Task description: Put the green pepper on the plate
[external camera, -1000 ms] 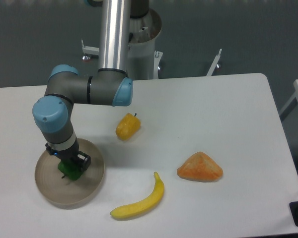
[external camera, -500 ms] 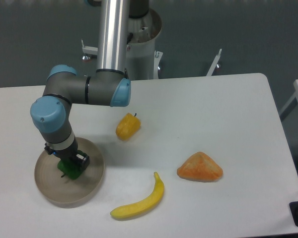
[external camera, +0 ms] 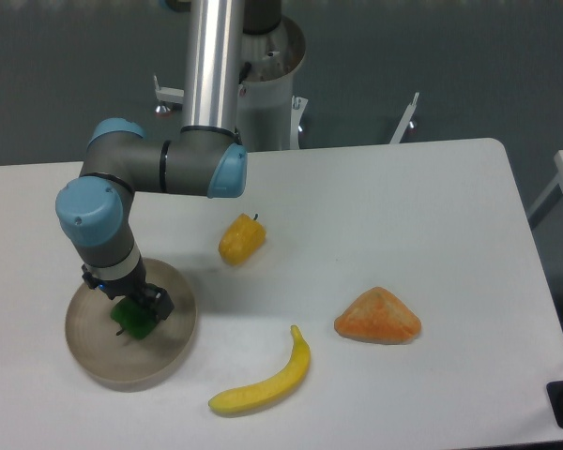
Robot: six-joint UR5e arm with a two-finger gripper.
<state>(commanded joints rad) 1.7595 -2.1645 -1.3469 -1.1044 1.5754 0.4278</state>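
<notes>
Reaching down over the plate (external camera: 94,361) at the table's (external camera: 403,206) front left corner, our gripper (external camera: 133,314) sits around the green pepper (external camera: 131,320). We see its fingers close against the pepper's sides, though the wrist hides most of them. The pepper lies inside the plate's raised rim; whether it touches the plate floor we cannot tell. Well apart to the right lie a yellow-orange pepper (external camera: 240,239), a banana (external camera: 266,380) and an orange wedge-shaped lump (external camera: 378,317).
</notes>
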